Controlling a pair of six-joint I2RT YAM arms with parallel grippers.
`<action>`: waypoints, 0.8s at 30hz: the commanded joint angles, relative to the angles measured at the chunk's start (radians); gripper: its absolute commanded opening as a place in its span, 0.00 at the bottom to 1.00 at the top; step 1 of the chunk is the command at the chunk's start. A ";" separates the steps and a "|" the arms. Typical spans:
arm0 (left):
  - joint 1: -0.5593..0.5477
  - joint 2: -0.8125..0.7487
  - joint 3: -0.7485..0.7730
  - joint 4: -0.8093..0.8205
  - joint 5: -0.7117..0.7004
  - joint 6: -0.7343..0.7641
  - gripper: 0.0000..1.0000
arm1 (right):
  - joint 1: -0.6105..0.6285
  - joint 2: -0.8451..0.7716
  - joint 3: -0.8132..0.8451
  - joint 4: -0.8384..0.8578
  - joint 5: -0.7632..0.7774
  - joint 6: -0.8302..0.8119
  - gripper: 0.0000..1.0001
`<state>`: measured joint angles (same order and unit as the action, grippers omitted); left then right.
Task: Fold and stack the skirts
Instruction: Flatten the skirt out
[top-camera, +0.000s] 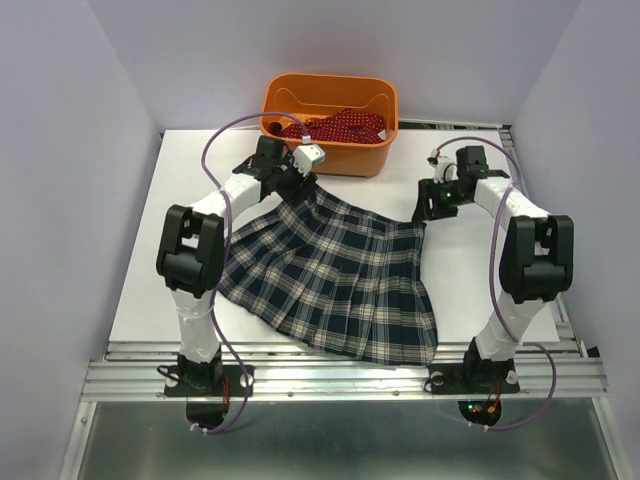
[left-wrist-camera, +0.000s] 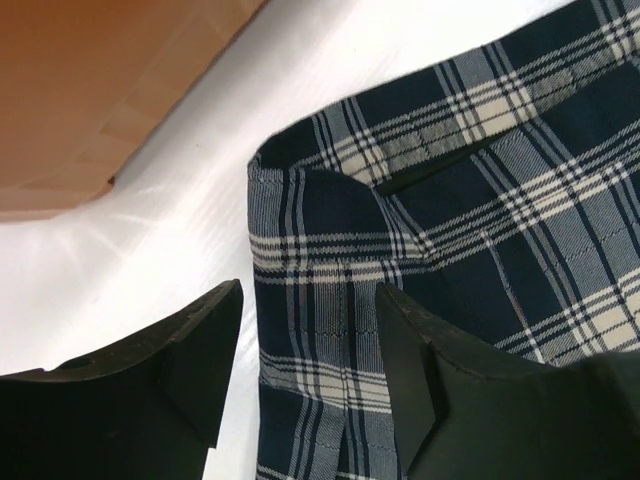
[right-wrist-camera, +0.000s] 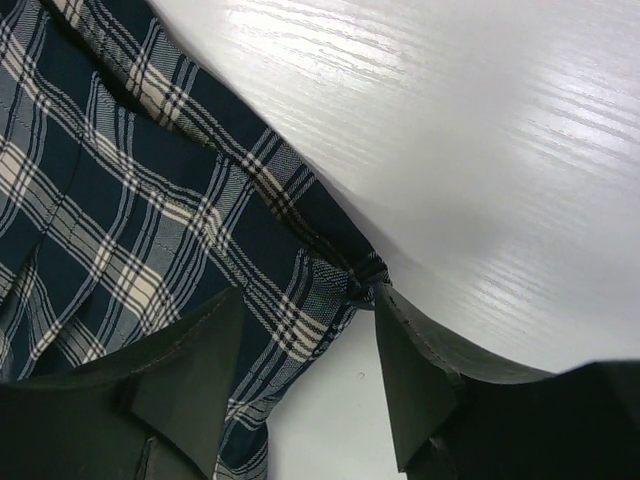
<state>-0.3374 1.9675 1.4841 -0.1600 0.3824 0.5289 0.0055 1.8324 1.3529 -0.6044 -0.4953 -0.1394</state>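
The tartan skirt (top-camera: 330, 280) lies spread flat on the white table (top-camera: 460, 290), waistband towards the back. My left gripper (top-camera: 298, 187) is open at the waistband's left corner; in the left wrist view its jaws (left-wrist-camera: 310, 300) straddle the waistband edge (left-wrist-camera: 330, 270) just above the cloth. My right gripper (top-camera: 428, 203) is open at the waistband's right corner; in the right wrist view (right-wrist-camera: 308, 300) the skirt's corner (right-wrist-camera: 300, 290) lies between the fingers, its tip touching the right finger (right-wrist-camera: 420, 370). The red dotted skirt (top-camera: 338, 125) lies bunched in the orange tub (top-camera: 375, 160).
The orange tub stands at the table's back edge, close behind the left gripper, and its wall shows in the left wrist view (left-wrist-camera: 100, 80). Pale walls close in the left, right and back sides. A metal rail (top-camera: 340, 375) runs along the near edge.
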 joint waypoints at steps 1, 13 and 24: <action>-0.014 0.002 0.062 0.085 -0.005 0.013 0.63 | -0.009 0.020 0.000 0.055 -0.009 -0.002 0.60; -0.015 0.071 0.042 0.215 -0.076 -0.047 0.55 | -0.009 0.027 -0.032 0.077 -0.005 -0.083 0.53; -0.015 0.070 0.027 0.215 -0.045 -0.079 0.19 | -0.009 0.028 -0.014 0.058 -0.055 -0.150 0.40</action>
<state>-0.3515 2.0674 1.4956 0.0212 0.3145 0.4713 0.0044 1.8614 1.3262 -0.5602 -0.5072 -0.2512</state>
